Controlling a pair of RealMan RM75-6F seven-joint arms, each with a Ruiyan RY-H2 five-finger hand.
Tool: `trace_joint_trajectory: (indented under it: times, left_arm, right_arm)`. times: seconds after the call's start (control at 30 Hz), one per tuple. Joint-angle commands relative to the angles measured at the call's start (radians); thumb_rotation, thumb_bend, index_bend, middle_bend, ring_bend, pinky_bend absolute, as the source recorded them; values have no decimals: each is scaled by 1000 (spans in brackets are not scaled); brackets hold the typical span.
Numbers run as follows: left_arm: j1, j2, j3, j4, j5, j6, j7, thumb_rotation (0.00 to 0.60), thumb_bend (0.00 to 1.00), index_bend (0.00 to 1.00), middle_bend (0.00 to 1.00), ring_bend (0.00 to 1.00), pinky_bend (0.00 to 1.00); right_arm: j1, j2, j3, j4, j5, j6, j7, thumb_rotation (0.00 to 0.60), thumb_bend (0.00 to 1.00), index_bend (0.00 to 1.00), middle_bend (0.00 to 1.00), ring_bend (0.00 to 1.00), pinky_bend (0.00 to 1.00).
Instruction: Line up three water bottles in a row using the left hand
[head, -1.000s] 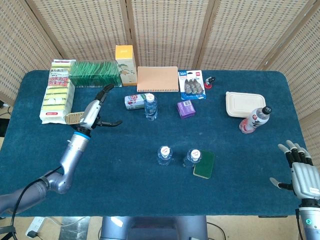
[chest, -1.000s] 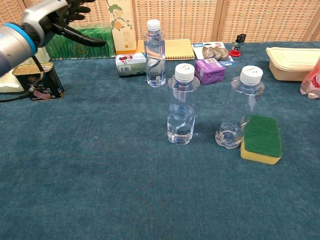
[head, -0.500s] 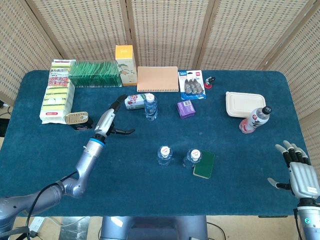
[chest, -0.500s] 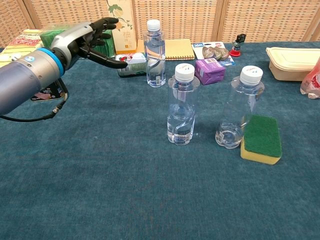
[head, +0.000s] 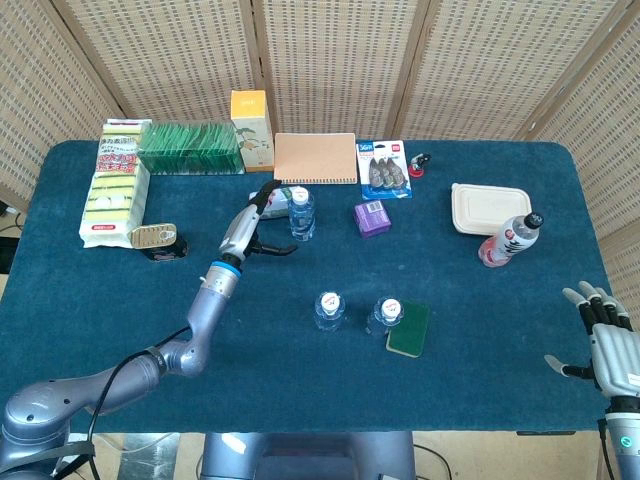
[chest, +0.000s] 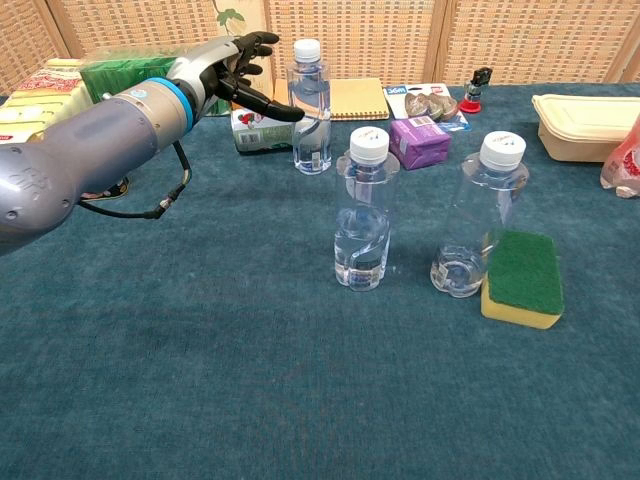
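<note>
- Broadly, the blue desk (head: 120, 320) carries two water bottles near the front, the middle bottle (chest: 362, 210) and the right bottle (chest: 482, 215), side by side; the row lacks a third.
- That far bottle (chest: 310, 105) stands upright further back, touching a small carton (chest: 262, 130) lying behind it.
- Next, the left hand (chest: 235, 75), fingers spread and empty, hovers just left of it; I judge it should wrap the body low, avoiding the carton.
- Meanwhile the right hand (head: 605, 340) rests open, well apart.
</note>
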Motion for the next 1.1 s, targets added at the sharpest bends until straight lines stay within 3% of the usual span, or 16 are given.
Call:
trace_joint_trajectory:
  times: [0.03, 0.33, 0.47, 0.6, 0.77, 0.93, 1.1]
  left_arm:
    - [-29, -36, -23, 64, -14, -23, -15, 600, 106, 0, 0, 0, 14]
    - [-113, -104, -43, 214, 21, -89, -90, 600, 165, 0, 0, 0, 35]
    - [-142, -157, -59, 292, 24, -64, -103, 600, 269, 14, 20, 35, 209]
    - [-158, -200, -73, 360, 7, -45, -89, 600, 373, 238, 215, 209, 376]
    - [-172, -233, -87, 413, 5, -17, -98, 600, 424, 468, 411, 336, 465]
    - [-179, -232, -87, 412, 19, -5, -109, 600, 436, 538, 477, 377, 484]
    - [-155, -208, -74, 340, 43, 36, -114, 600, 452, 547, 487, 387, 485]
  right_arm:
    - [2, 0, 2, 6, 7, -7, 3, 600, 0, 133, 62, 2, 0]
    - [8, -4, 7, 15, 25, -20, 5, 600, 0, 133, 63, 3, 0]
    - [8, -4, 10, 18, 34, -23, 8, 600, 0, 134, 64, 5, 0]
    - [9, -4, 10, 21, 34, -25, 10, 600, 0, 134, 64, 5, 0]
    - [11, -5, 9, 24, 31, -27, 10, 600, 0, 135, 64, 5, 0]
    - [8, -18, 16, 33, 18, 5, -8, 600, 0, 140, 67, 5, 0]
    - [-6, -59, 35, 61, -15, 98, -34, 600, 0, 143, 68, 4, 0]
